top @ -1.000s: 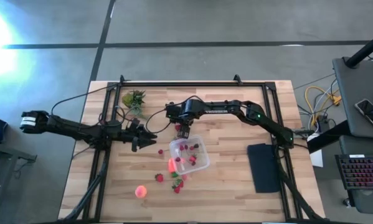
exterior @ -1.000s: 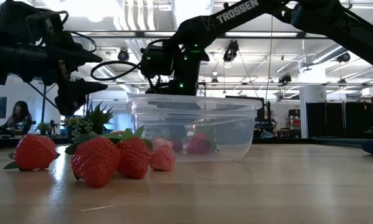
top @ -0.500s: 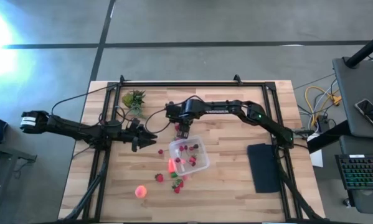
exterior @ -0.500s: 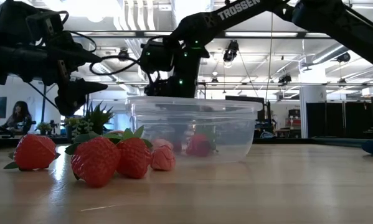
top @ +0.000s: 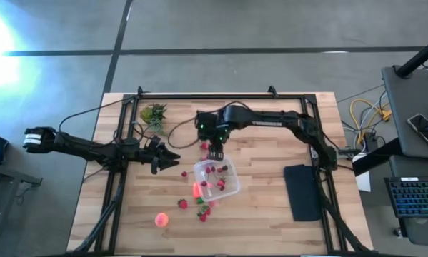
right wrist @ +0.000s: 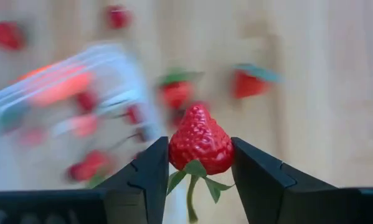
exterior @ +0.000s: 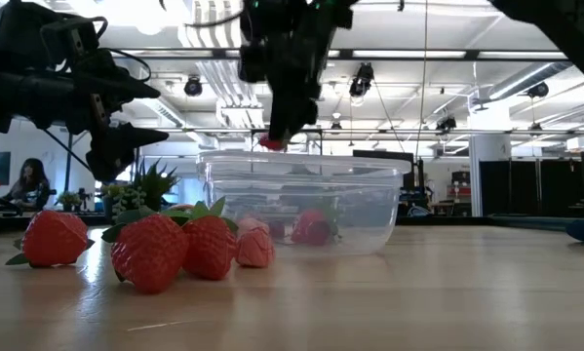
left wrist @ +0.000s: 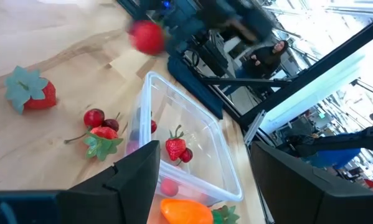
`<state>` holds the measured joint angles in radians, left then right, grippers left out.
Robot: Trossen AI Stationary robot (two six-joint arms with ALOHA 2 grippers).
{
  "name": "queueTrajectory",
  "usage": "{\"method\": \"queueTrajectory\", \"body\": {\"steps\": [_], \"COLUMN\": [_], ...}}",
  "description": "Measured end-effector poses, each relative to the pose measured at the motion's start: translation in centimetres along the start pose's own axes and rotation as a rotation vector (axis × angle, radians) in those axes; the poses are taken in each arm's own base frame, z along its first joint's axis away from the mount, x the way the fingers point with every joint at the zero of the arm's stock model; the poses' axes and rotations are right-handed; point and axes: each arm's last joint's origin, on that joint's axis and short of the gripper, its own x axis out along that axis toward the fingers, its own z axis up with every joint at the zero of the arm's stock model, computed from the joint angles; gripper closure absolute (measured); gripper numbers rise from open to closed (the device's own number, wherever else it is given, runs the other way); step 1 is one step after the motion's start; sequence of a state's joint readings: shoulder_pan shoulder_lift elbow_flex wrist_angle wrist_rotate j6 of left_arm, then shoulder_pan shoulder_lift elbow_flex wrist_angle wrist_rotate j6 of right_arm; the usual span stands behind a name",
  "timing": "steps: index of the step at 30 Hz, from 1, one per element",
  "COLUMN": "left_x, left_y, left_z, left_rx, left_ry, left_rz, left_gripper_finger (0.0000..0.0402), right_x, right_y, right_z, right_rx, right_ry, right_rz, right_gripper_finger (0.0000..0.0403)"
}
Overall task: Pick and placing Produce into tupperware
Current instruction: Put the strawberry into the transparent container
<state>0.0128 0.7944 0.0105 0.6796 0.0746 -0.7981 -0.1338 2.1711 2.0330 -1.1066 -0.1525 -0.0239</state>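
Observation:
My right gripper (top: 215, 150) hangs over the far left corner of the clear tupperware (top: 218, 178), shut on a red strawberry (right wrist: 200, 140). In the low view the berry (exterior: 270, 143) shows just above the tupperware's rim (exterior: 301, 156). A strawberry and several cherries lie inside the tupperware. More lie on the table beside it (top: 184, 173) (top: 183, 203) (top: 203, 213), and a round orange-pink fruit (top: 161, 220) sits nearer the front edge. My left gripper (top: 172, 158) waits open to the tupperware's left, pointing level toward it. My right gripper pinches the strawberry by its two sides (right wrist: 177, 147) between its two fingers (right wrist: 150, 169). The fingers come steeply from above. The berry's green top (right wrist: 194, 169) faces back toward the wrist and its tip points away. It is lifted clear of the table.
A green leafy clump (top: 154, 114) lies at the far left of the table. A flat black pad (top: 303, 191) lies at the right. A black frame (top: 221, 97) runs along the table's far edge and down both sides.
My right gripper has risen from table height behind the tupperware to above its rim, tipping more steeply downward. It has carried the strawberry up with it, clear of the table.

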Motion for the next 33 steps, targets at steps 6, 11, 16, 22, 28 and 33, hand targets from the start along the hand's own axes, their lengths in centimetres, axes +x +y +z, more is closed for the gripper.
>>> {"method": "queueTrajectory", "body": {"steps": [6,11,16,22,28,33], "left_x": [0.0,0.0,0.0,0.0,0.0,0.0], "left_y": [0.0,0.0,0.0,0.0,0.0,0.0], "left_z": [0.0,0.0,0.0,0.0,0.0,0.0], "left_rx": [0.003,0.003,0.002,0.002,-0.001,0.000], "left_ry": [0.002,0.003,0.003,0.003,0.003,0.002], "left_rz": [0.002,0.004,0.003,0.003,0.003,0.003], "left_gripper_finger": [0.0164,0.0164,0.0164,0.0164,0.0164,0.0164], "right_x": [0.4,2.0,2.6,2.0,1.1,2.3], "right_y": [4.0,7.1,7.3,5.8,1.8,-1.3], "right_z": [-1.0,-2.1,-2.5,-1.9,0.1,1.1], "right_rx": [-0.096,-0.208,-0.204,-0.098,0.203,0.363], "right_ry": [0.081,0.135,0.158,0.127,-0.059,-0.149], "right_rz": [0.117,0.096,-0.051,-0.082,-0.089,-0.088], "right_gripper_finger": [0.0249,0.0240,0.0209,0.0154,0.0127,0.0136]}}
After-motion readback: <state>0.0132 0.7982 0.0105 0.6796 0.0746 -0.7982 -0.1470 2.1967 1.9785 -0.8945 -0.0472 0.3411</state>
